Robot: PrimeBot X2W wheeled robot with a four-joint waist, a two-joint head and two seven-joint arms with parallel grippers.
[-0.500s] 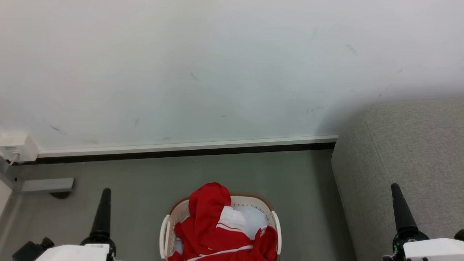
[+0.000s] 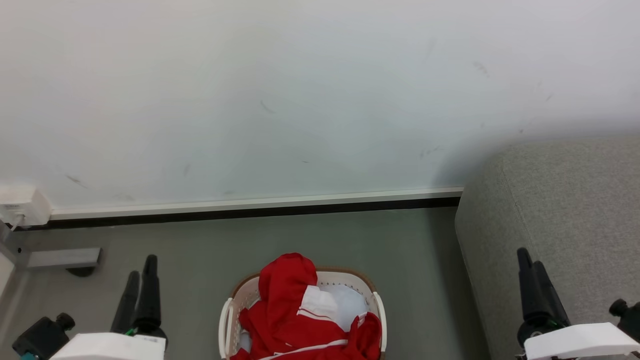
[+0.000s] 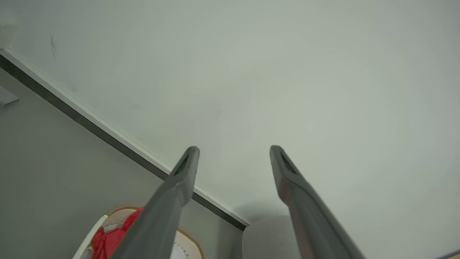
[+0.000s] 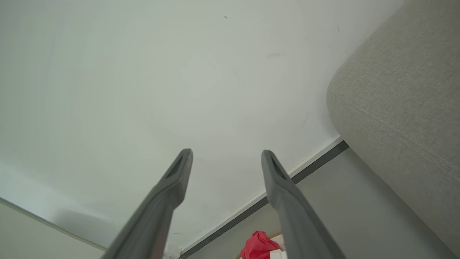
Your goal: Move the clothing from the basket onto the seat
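Red clothing (image 2: 295, 315) with white panels is heaped in the cream basket (image 2: 226, 320) on the floor at the bottom middle of the head view. The grey seat (image 2: 565, 210) rises to the basket's right. My left gripper (image 2: 141, 266) stands open and empty at the lower left, well left of the basket. Over the seat's near side at the lower right, my right gripper (image 2: 531, 256) is also open and empty. In the left wrist view the gripper (image 3: 233, 153) points at the wall, with the clothing (image 3: 107, 239) and basket (image 3: 91, 239) low down. The right wrist view shows its gripper (image 4: 226, 154), the seat (image 4: 402, 108) and a bit of clothing (image 4: 258, 246).
A white wall (image 2: 300, 100) with a baseboard (image 2: 250, 204) runs behind the basket. A white socket box (image 2: 20, 205) and a grey bracket (image 2: 62, 257) sit at the far left. Grey floor (image 2: 300, 235) lies between basket and wall.
Both wrists have turned, so two fingers of each gripper now show in the head view instead of one. The basket and clothing have not moved.
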